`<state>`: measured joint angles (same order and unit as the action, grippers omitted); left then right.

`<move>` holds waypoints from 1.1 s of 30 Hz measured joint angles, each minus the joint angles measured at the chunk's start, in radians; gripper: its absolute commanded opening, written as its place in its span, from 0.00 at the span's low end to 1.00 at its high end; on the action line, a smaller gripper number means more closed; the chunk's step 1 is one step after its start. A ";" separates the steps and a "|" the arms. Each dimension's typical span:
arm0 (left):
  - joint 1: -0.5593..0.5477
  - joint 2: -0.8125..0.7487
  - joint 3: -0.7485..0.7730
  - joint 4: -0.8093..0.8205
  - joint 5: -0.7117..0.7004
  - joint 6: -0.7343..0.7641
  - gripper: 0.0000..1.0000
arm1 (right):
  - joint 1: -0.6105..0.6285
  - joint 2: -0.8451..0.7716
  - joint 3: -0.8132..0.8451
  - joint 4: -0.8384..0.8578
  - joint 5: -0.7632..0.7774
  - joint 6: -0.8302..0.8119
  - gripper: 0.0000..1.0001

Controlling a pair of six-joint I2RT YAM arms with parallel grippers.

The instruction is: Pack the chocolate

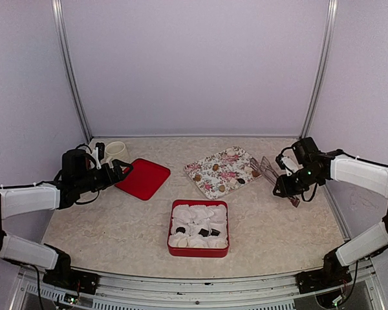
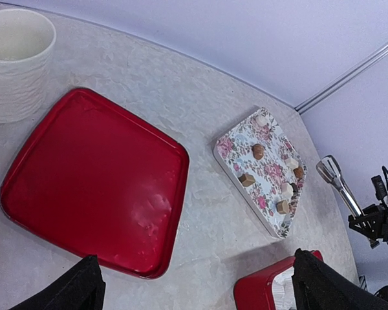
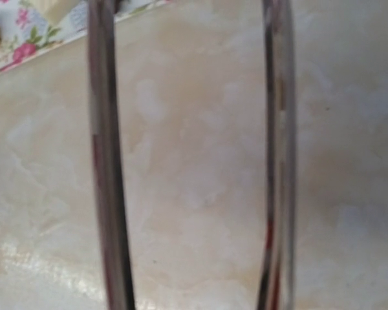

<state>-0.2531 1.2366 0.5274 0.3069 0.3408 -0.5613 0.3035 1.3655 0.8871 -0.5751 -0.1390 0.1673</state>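
Note:
Several small tan and dark chocolates (image 1: 216, 167) lie on a floral tray (image 1: 229, 158) at mid table, also in the left wrist view as chocolates (image 2: 246, 179) on that tray (image 2: 271, 171). A few dark pieces (image 1: 204, 232) sit in white paper cups inside the red box (image 1: 198, 253). My right gripper (image 1: 291, 184) is part open, holding metal tongs (image 1: 269, 169), whose tips point at the tray's right corner. The right wrist view shows the two tong arms (image 3: 107, 161) over the table, and a bit of the floral tray at the top left. My left gripper (image 1: 119, 171) stands open and empty above the red lid.
A red lid (image 1: 144, 179) lies flat at the left, filling much of the left half of the left wrist view (image 2: 90, 181). A cream ribbed cup (image 1: 115, 151) stands behind it. The red box corner (image 2: 258, 290) shows beside my left fingers (image 2: 317, 284). White walls enclose the table.

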 measured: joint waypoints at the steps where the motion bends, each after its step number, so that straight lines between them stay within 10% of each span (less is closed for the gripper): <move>1: 0.000 0.000 0.000 0.000 0.000 0.000 0.99 | -0.003 0.003 0.000 0.003 0.000 -0.002 0.39; 33: 0.000 0.004 -0.014 0.016 0.000 0.000 0.99 | -0.032 0.215 0.067 0.044 -0.113 -0.104 0.34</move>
<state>-0.2531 1.2404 0.5129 0.3229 0.3408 -0.5610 0.2718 1.5803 0.9539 -0.5312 -0.2523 0.0635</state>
